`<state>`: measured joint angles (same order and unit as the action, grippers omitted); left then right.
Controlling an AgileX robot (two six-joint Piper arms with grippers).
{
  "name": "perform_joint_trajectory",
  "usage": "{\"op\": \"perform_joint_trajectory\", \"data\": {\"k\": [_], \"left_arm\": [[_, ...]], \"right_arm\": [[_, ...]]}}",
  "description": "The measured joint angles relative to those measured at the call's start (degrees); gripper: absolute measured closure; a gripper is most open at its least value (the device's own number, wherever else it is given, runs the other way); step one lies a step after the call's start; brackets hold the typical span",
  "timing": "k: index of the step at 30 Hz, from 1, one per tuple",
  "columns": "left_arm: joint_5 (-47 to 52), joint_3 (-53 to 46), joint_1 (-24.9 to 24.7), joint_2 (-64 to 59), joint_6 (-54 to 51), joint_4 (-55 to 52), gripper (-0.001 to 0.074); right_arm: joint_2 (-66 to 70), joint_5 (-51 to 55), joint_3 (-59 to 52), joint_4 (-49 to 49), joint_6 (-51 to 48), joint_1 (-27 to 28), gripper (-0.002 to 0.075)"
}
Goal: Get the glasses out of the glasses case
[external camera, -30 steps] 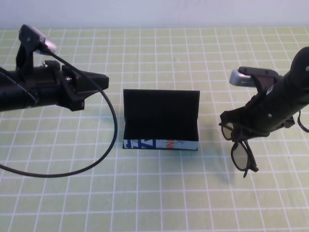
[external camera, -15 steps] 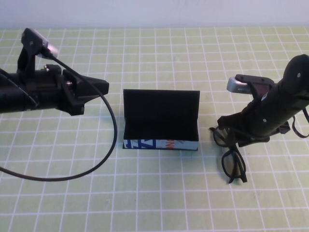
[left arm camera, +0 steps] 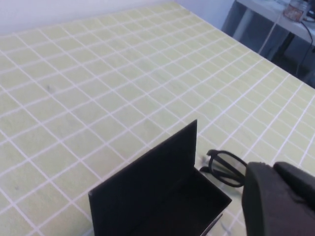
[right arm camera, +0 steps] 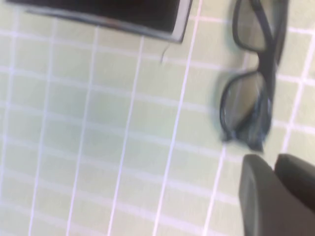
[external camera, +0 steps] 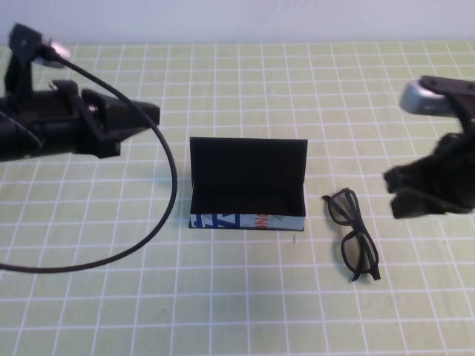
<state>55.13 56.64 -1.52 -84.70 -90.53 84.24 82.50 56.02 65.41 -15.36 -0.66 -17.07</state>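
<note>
The glasses (external camera: pixel 358 254) lie flat on the green grid mat, just right of the glasses case (external camera: pixel 247 178), with nothing holding them. The case stands open, lid upright, black inside, pale blue lettered front facing me. My right gripper (external camera: pixel 393 194) hovers right of the glasses, apart from them, fingers together and empty. Its wrist view looks down on the glasses (right arm camera: pixel 246 103), a corner of the case (right arm camera: pixel 123 12) and the right gripper (right arm camera: pixel 273 160). My left gripper (external camera: pixel 154 115) hangs shut to the left of the case, behind it. The left wrist view shows the case (left arm camera: pixel 147 196), the glasses (left arm camera: pixel 224 164) and the left gripper (left arm camera: pixel 270 167).
A black cable (external camera: pixel 169 200) loops from the left arm down across the mat, left of the case. The green mat (external camera: pixel 245 297) runs on in front of the case. A pale wall (external camera: pixel 237 18) borders the far edge.
My right gripper let go of the glasses, which now lie on the mat, and it has drawn back to the right. The left arm has shifted slightly left.
</note>
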Motion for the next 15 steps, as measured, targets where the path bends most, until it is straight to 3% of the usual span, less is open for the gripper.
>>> {"op": "perform_joint_trajectory", "data": {"k": [9, 15], "left_arm": [[-8.21, -3.77, 0.0, 21.27, 7.62, -6.41, 0.0739], [-15.89, -16.87, 0.0, 37.38, 8.0, -3.78, 0.0739]], "right_arm": [[-31.69, 3.99, -14.86, 0.89, 1.64, 0.22, 0.0713], [-52.36, 4.53, -21.57, 0.89, 1.77, 0.22, 0.0739]]}}
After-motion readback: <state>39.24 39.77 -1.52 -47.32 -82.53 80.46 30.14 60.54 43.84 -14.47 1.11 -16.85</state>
